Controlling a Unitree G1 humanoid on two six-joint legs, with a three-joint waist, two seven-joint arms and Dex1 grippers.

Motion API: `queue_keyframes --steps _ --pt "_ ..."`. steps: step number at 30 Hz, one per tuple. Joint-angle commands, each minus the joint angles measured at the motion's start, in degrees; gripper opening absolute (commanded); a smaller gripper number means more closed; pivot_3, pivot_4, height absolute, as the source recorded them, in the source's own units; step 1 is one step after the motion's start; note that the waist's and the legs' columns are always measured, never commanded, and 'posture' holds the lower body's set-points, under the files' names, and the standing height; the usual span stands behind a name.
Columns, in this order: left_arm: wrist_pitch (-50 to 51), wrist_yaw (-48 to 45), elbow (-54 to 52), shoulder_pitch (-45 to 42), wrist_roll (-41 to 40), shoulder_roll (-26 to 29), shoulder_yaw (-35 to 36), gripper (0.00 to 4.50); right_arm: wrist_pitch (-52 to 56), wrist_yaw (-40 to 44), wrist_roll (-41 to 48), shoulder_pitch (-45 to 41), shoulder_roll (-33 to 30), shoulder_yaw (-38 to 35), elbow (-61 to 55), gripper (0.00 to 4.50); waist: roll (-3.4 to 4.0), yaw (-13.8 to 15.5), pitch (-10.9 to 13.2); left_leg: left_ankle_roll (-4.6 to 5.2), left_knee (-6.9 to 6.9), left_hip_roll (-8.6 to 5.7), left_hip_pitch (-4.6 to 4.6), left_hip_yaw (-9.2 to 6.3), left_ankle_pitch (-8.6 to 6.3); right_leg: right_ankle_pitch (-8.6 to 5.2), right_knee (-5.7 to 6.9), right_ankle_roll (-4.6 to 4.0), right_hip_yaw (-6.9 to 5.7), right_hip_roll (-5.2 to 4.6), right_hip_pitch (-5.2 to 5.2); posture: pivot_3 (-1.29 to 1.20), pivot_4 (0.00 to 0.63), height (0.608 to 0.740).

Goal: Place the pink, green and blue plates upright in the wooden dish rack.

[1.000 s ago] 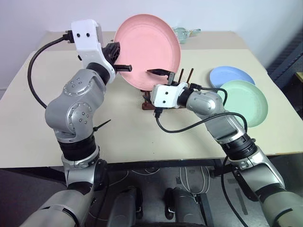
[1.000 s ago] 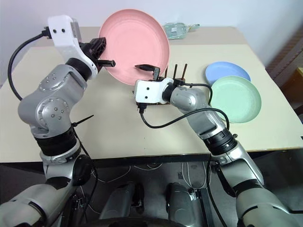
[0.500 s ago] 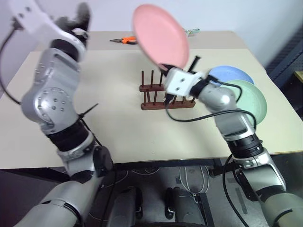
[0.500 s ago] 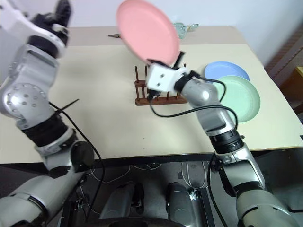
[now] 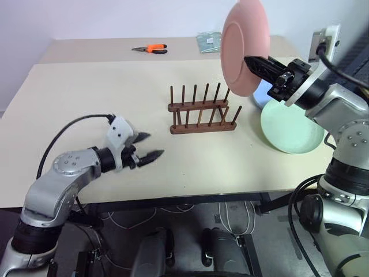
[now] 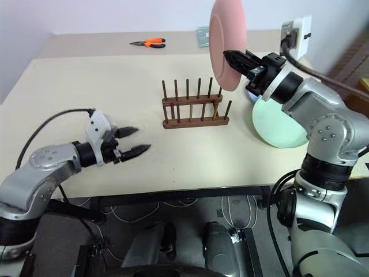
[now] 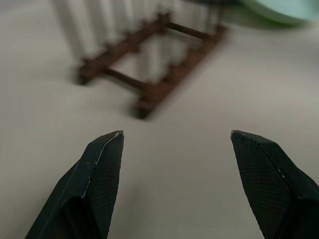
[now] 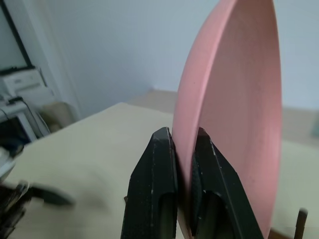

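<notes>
My right gripper [image 5: 249,60] is shut on the rim of the pink plate [image 5: 242,46] and holds it upright on edge, in the air above and to the right of the wooden dish rack [image 5: 202,109]. The rack stands empty at mid-table. In the right wrist view the fingers [image 8: 162,164] pinch the pink plate [image 8: 234,99]. The green plate [image 5: 291,130] lies tilted right of the rack. The blue plate [image 5: 258,97] peeks out behind it, mostly hidden. My left gripper [image 5: 155,144] is open and empty, low over the table, left of the rack [image 7: 149,74].
Orange-handled pliers [image 5: 151,49] and a clear packet [image 5: 207,39] lie at the back of the table. The table's front edge [image 5: 173,193] runs just below my left gripper. Bare tabletop lies between my left gripper and the rack.
My left gripper let go of the pink plate, opened and dropped to the front left. My right gripper shut on the plate, carried it up and right, and turned it on edge.
</notes>
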Motion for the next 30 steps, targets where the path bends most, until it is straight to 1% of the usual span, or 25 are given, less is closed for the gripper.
queue_keyframes --steps 1,4,8,12,14,15,16,18,19,21,23,27,30 --pt "0.12 -0.69 -3.55 0.22 -1.98 -0.37 -0.29 3.49 0.81 -0.94 2.33 -1.7 -0.89 -1.34 1.98 0.0 0.0 0.18 0.0 0.13 0.0 0.0 -0.01 0.0 0.07 0.0 -0.01 0.0 0.0 0.0 0.0 0.0 0.15 0.74" --pt "0.87 0.08 -4.6 0.47 -2.7 -1.16 -1.13 3.49 0.95 -2.15 2.52 -2.26 -0.2 -1.12 5.34 0.0 0.0 0.17 0.0 0.22 0.0 -0.03 -0.04 0.02 0.06 0.01 -0.03 0.02 0.0 0.0 0.02 0.0 0.15 0.74" --pt "1.67 0.76 -5.98 0.83 -2.97 -1.62 -1.89 3.49 -0.75 -3.49 -0.22 -3.2 -0.35 1.09 10.1 0.0 0.0 0.1 0.0 0.25 0.0 -0.03 -0.03 0.05 0.07 0.01 -0.01 0.03 0.0 0.05 0.02 0.0 0.15 0.74" --pt "1.9 1.23 -6.63 1.06 -3.09 -1.7 -2.37 3.49 -1.08 -3.78 -0.89 -3.96 0.28 2.19 13.53 0.0 0.0 0.07 0.0 0.25 0.0 -0.02 -0.03 0.07 0.07 0.0 0.0 0.04 0.0 0.08 0.01 0.0 0.15 0.74" --pt "2.07 1.48 -6.94 0.98 -3.08 -1.9 -2.82 3.52 -1.72 -2.8 -1.28 -3.78 0.13 3.13 14.18 0.77 0.0 0.13 0.0 0.25 0.0 -0.02 -0.03 0.07 0.07 0.0 -0.01 0.04 0.0 0.09 0.02 0.0 0.15 0.74" --pt "2.17 1.64 -7.02 0.9 -3.07 -1.98 -3.0 3.52 -2.91 -2.58 -2.3 -3.73 -0.08 3.86 14.32 1.05 0.0 0.17 0.0 0.25 0.0 -0.02 -0.03 0.08 0.07 0.0 -0.01 0.04 0.0 0.09 0.02 0.0 0.15 0.74" --pt "2.36 1.77 -7.09 0.85 -3.17 -2.06 -3.09 3.52 -5.01 -2.43 -4.34 -3.61 -0.6 5.21 14.26 1.41 0.0 0.17 0.0 0.26 0.01 -0.02 -0.03 0.08 0.07 0.0 -0.01 0.04 0.0 0.09 0.02 0.0 0.15 0.74" --pt "2.56 1.95 -7.16 0.79 -3.28 -2.15 -3.19 3.52 -12.17 -1.11 -10.6 -2.57 -2.54 9.22 13.09 2.53 0.0 0.14 0.0 0.26 0.01 -0.03 -0.04 0.08 0.07 0.0 -0.01 0.05 0.01 0.1 0.02 0.0 0.15 0.74" --pt "2.53 1.99 -7.17 0.75 -3.17 -2.1 -3.28 3.52 -16.13 -0.93 -13.89 -1.87 -3.62 10.66 12.52 2.91 0.0 0.16 0.0 0.26 0.01 -0.03 -0.03 0.09 0.07 0.0 -0.01 0.06 0.01 0.1 0.01 0.0 0.15 0.74" --pt "2.24 2.23 -6.86 0.44 -2.66 -2.11 -3.48 3.52 -24.08 -0.08 -19.59 0.38 -6.93 11.58 11.63 2.91 0.0 0.36 0.0 0.26 0.01 -0.03 -0.04 0.08 0.07 -0.02 -0.01 0.08 0.0 0.11 0.01 0.0 0.15 0.74" --pt "2.04 2.7 -6.57 0.13 -2.14 -2.25 -3.73 3.52 -27.4 1.76 -20.66 4.17 -10.74 8.65 10.0 2.91 -0.01 0.68 0.0 0.28 0.01 -0.06 -0.04 0.08 0.05 -0.06 -0.02 0.14 0.0 0.09 0.03 0.0 0.15 0.74" --pt "1.51 2.28 -6.47 0.11 -1.45 -1.94 -5.09 3.52 -26.16 8.27 -17.4 16.6 -17.44 1.41 4.84 2.91 -0.02 1.7 0.0 0.3 0.02 -0.06 -0.04 0.08 0.04 -0.08 -0.09 0.17 -0.01 0.07 0.09 0.0 0.15 0.74" --pt "1.11 1.31 -5.4 -0.42 -1.3 -2.2 -6.0 3.52 -25.43 12.84 -18.35 28.53 -21.16 0.99 -0.96 2.91 0.0 1.57 -0.02 0.31 0.02 -0.04 0.02 0.06 0.04 -0.08 -0.13 0.17 -0.04 0.06 0.18 0.0 0.15 0.74"
